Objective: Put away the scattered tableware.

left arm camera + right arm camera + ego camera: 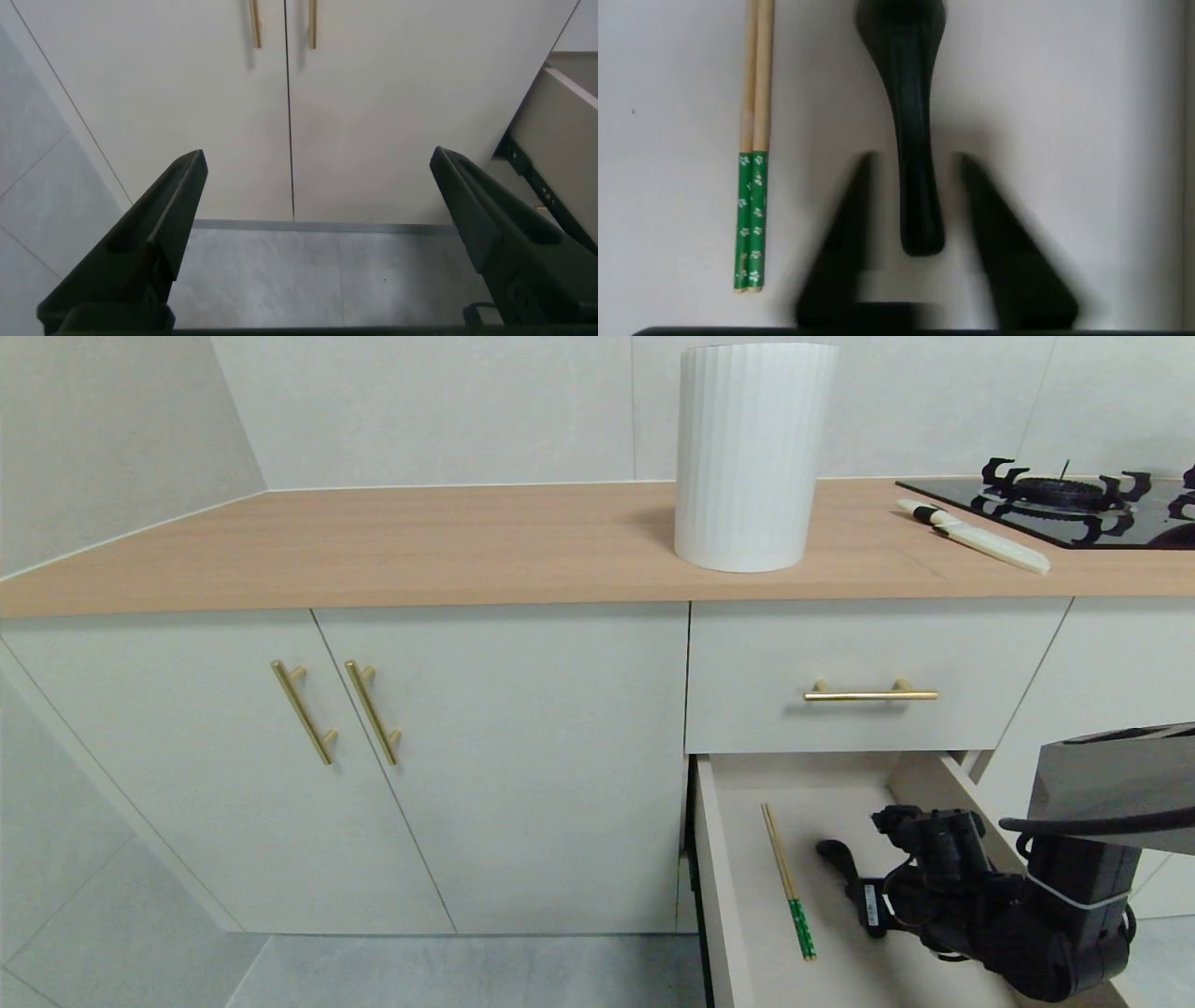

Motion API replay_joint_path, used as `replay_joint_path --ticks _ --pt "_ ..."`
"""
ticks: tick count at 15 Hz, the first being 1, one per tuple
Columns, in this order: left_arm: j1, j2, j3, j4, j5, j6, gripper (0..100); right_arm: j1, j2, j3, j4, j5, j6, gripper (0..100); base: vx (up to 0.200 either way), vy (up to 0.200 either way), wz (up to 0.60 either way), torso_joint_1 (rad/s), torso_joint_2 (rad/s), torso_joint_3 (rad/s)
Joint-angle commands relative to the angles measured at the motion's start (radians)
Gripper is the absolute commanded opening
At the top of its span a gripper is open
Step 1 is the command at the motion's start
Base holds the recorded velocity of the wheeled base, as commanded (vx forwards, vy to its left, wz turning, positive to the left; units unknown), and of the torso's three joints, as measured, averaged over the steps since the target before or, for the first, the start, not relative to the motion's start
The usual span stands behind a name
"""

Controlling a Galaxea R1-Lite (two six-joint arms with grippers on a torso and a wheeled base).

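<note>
Head view, from the left: a pair of pale cabinet doors (504, 756) with gold handles stands closed under the wooden surface (420, 541). In the left wrist view my left hand (318, 243) faces those doors and the grey floor, its fingers spread wide with nothing between them. Further right, a tall white ribbed container (752, 457) stands upright on the surface. Below it, under a closed drawer front, the lower drawer (714, 859) is pulled out. A pair of chopsticks (787, 887) with green-patterned ends lies along the drawer floor near its left wall. Just beside them, to the right, lies a black spoon (913, 112). My right hand (915, 163) is over that spoon, its fingers parted on either side of the handle's end with a gap showing on both sides, so I read no grip. On the surface at far right, a pale knife (976, 537) lies at the edge of the black hob (1055, 504).
</note>
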Motion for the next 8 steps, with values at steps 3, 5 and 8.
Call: replay_joint_path --ticks 3,5,8 --pt "0.0 0.0 0.0 0.0 0.001 0.0 100 0.0 0.0 0.0 0.0 0.0 0.001 100 0.0 0.0 0.0 0.0 0.0 0.0" --pt "0.0 0.0 0.0 0.0 0.001 0.0 100 0.0 -0.003 0.001 0.0 0.0 0.001 100 0.0 0.0 0.0 0.0 0.0 0.0" --pt "0.0 0.0 0.0 0.0 0.001 0.0 100 0.0 -0.032 0.009 0.0 0.0 0.001 100 0.0 0.0 0.0 0.0 0.0 0.0"
